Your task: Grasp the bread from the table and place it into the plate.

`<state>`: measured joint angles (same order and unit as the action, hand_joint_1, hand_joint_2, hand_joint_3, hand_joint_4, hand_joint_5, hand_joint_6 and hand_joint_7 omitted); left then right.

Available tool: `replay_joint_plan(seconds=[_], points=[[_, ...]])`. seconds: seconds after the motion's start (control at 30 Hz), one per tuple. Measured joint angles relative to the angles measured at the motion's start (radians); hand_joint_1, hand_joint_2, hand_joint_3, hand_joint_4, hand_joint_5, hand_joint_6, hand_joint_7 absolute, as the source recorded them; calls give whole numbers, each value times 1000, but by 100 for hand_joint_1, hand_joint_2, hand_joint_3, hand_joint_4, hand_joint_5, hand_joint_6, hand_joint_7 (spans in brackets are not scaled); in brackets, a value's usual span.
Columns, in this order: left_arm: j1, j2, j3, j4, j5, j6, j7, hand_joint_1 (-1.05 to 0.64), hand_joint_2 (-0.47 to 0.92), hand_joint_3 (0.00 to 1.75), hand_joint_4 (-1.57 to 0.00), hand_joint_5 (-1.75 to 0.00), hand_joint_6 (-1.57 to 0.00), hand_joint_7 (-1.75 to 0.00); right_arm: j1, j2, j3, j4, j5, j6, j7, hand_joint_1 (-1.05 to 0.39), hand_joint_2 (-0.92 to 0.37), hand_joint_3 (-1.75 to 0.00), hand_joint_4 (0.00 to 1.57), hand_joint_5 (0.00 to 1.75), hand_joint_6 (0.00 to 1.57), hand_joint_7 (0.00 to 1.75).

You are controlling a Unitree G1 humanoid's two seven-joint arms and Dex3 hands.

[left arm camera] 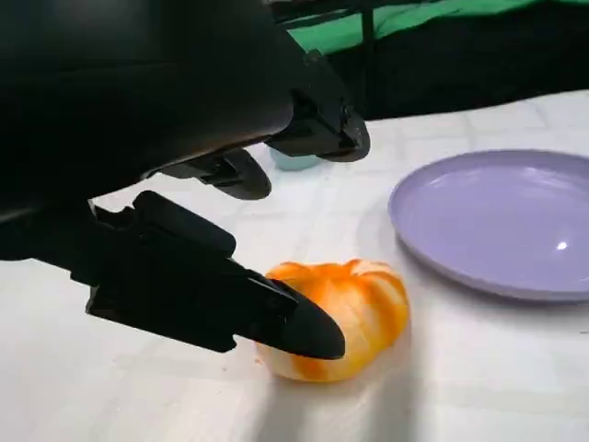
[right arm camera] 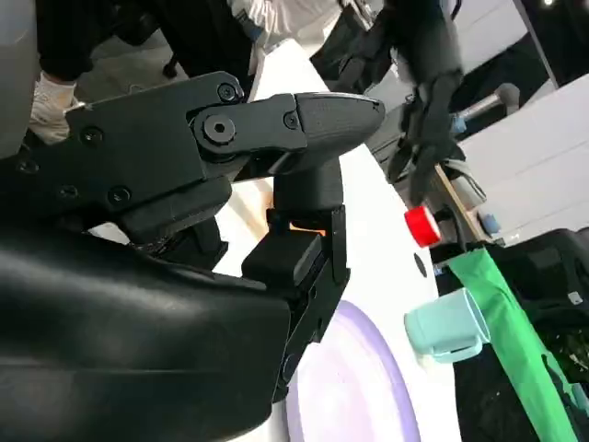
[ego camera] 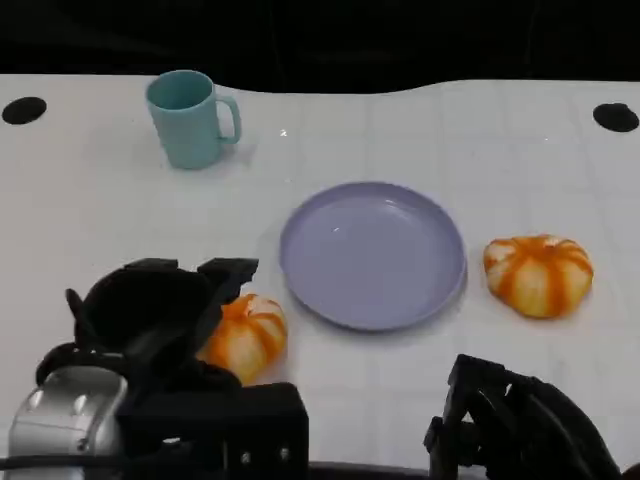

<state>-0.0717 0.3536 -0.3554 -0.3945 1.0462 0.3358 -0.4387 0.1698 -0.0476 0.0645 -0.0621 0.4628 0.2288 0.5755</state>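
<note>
Below, at seven o'clock on the table point(ego camera: 90, 200), the left hand point(ego camera: 165, 300) has its fingers point(left arm camera: 304, 327) spread short of a bread roll point(ego camera: 248, 335), no fingertip touching it yet; the roll rests on the table, not lifted. At five o'clock the right hand point(ego camera: 500, 420) hangs at the table's edge; its fingers are nearly together. A lavender plate point(ego camera: 372, 255) sits at centre, a second bread roll point(ego camera: 538, 273) at three o'clock, a teal mug point(ego camera: 190, 118) at eleven.
</note>
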Motion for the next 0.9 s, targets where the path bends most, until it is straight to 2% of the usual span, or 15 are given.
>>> replay_joint_plan(seconds=[0.27, 0.7, 0.73, 0.77, 0.83, 0.87, 0.9], points=[[-54, -74, -44, 169, 37, 36, 25, -65, 84, 1, -39, -22, -30, 0, 0, 0, 0, -1, 1, 0, 0, -73, -92, -23, 86, 163, 76, 143], [-123, -122, -81, 384, 29, 59, 86, -62, 86, 0, -40, -17, -32, -1, 4, -3, 0, -3, 2, 1, 1, -73, -92, -23, 87, 161, 76, 142], [-128, -122, -83, 391, 28, 59, 92, -60, 86, 1, -45, -19, -36, -2, 4, -3, 0, -3, 2, 1, 1, -72, -92, -23, 87, 161, 76, 142], [-136, -122, -85, 401, 28, 59, 101, -56, 86, 0, -57, -25, -43, -5, 4, -3, 0, -3, 2, 1, 1, -72, -92, -23, 87, 161, 76, 142], [-154, -122, -95, 439, 29, 56, 135, -51, 87, 0, -66, -36, -53, -5, 5, -3, 1, -7, 2, 2, 0, -72, -92, -23, 86, 161, 76, 142], [-161, -122, -101, 461, 30, 53, 154, -46, 87, 0, -72, -58, -65, -5, 8, -3, 0, -10, 2, 2, 0, -72, -92, -23, 86, 161, 76, 142], [-168, -122, -108, 481, 30, 49, 178, -44, 87, 0, -69, -73, -70, -4, 10, -3, 1, -14, 2, 3, 0, -72, -92, -23, 86, 161, 76, 142]])
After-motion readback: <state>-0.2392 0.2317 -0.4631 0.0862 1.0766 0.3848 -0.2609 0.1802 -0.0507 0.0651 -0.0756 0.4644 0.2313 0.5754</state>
